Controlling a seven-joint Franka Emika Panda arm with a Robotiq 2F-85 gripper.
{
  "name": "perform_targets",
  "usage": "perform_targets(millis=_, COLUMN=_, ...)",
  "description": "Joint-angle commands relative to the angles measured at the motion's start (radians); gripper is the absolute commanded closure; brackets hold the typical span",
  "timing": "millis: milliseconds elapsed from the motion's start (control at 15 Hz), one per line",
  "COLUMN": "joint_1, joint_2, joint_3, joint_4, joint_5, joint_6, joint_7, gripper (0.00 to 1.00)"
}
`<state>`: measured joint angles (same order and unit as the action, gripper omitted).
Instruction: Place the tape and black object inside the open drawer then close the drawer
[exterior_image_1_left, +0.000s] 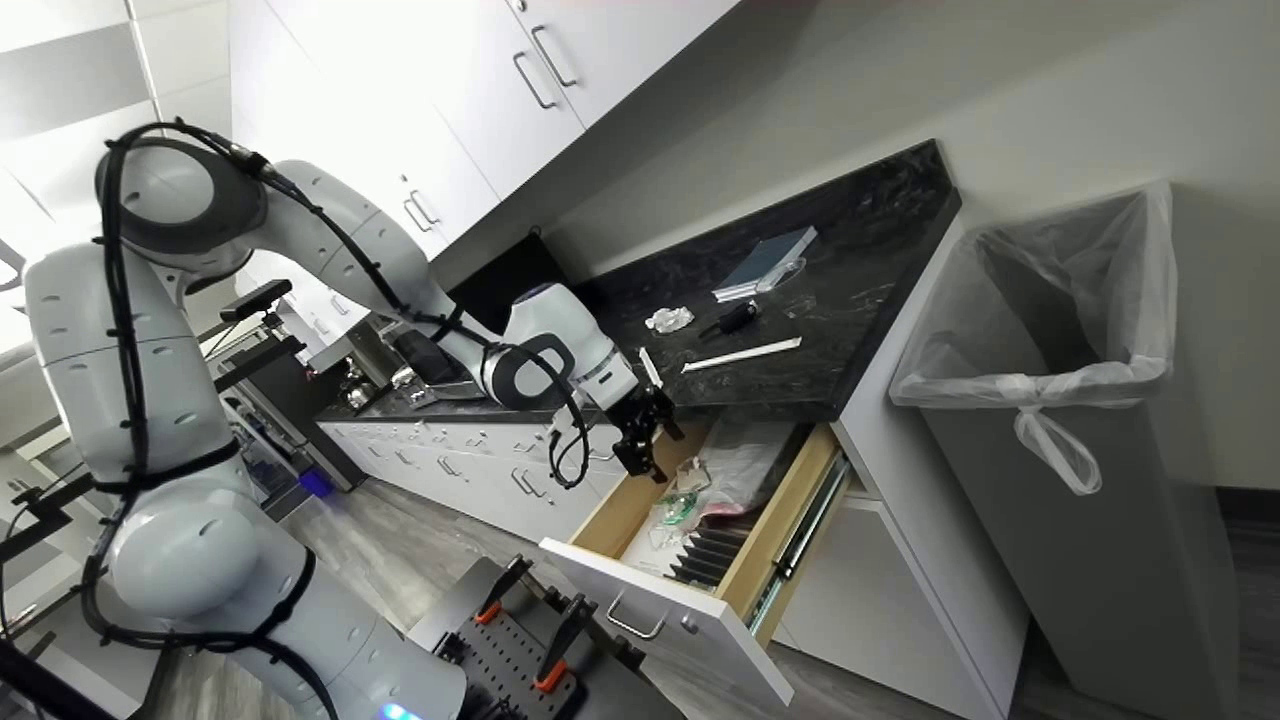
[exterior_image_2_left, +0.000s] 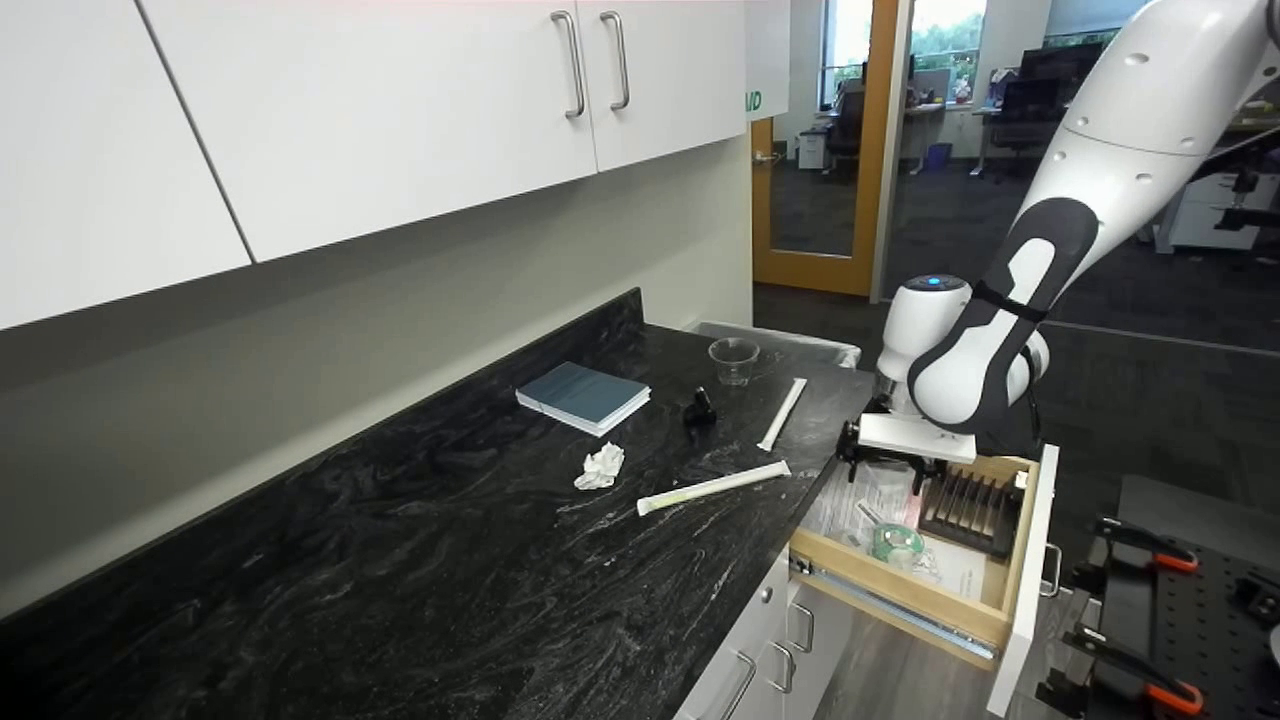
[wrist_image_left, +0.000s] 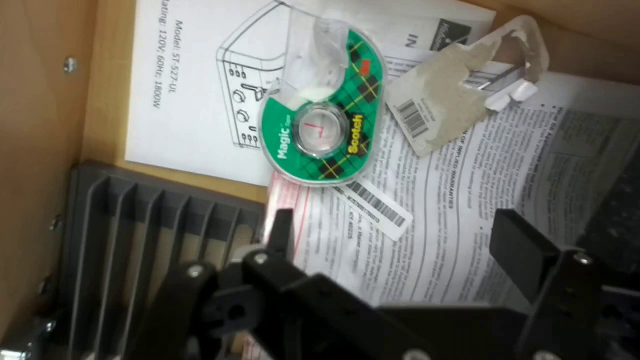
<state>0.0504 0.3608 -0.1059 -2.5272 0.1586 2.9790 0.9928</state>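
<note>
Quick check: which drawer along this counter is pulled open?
The drawer nearest the trash bin, beneath the open hand, with green tape and papers inside; the other drawer fronts in view look closed.

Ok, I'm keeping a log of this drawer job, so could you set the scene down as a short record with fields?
Open storage: drawer, pulled out
In it: tape, a green Scotch dispenser, lying on printed papers; dark slotted rack; torn brown card
Arm's end: gripper, open above the drawer, holding nothing
On the dark countertop: small black object, flat blue-topped stack, clear cup, crumpled white paper, two long white strips
Unclear: what exactly the small black object is
Likely remaining: put it inside, then close the drawer
</note>
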Motion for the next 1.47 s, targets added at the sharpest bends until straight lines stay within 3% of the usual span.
perform_targets(millis=0, joint_1=-0.03, joint_2=-0.156, joint_3=0.02, joint_4=-0.035, joint_5=0.076, joint_6=-0.073, joint_7=-0.057, gripper=0.0)
perform_targets(millis=200, joint_1=-0.034, joint_2=-0.244, joint_3=0.009, joint_4=0.003, joint_5=0.07, joint_6=-0.168, joint_7=-0.094, gripper=0.0)
perform_targets(millis=467, joint_1=-0.051, joint_2=-0.292, joint_3=0.01, joint_4=0.145, joint_5=-0.019, joint_6=-0.427, joint_7=-0.192, gripper=0.0)
perform_targets(millis=533, joint_1=-0.047, joint_2=-0.274, joint_3=0.015, joint_4=0.091, joint_5=0.003, joint_6=-0.326, joint_7=-0.141, gripper=0.0)
perform_targets(millis=933, joint_1=-0.049, joint_2=-0.27, joint_3=0.016, joint_4=0.1, joint_5=0.001, joint_6=-0.348, joint_7=-0.145, gripper=0.0)
perform_targets(millis=1133, joint_1=-0.036, joint_2=-0.204, joint_3=0.031, joint_4=0.22, joint_5=0.028, joint_6=-0.353, joint_7=-0.098, gripper=0.0)
perform_targets(millis=1400, joint_1=0.0, joint_2=-0.076, joint_3=0.028, joint_4=0.446, joint_5=-0.054, joint_6=-0.371, joint_7=0.012, gripper=0.0)
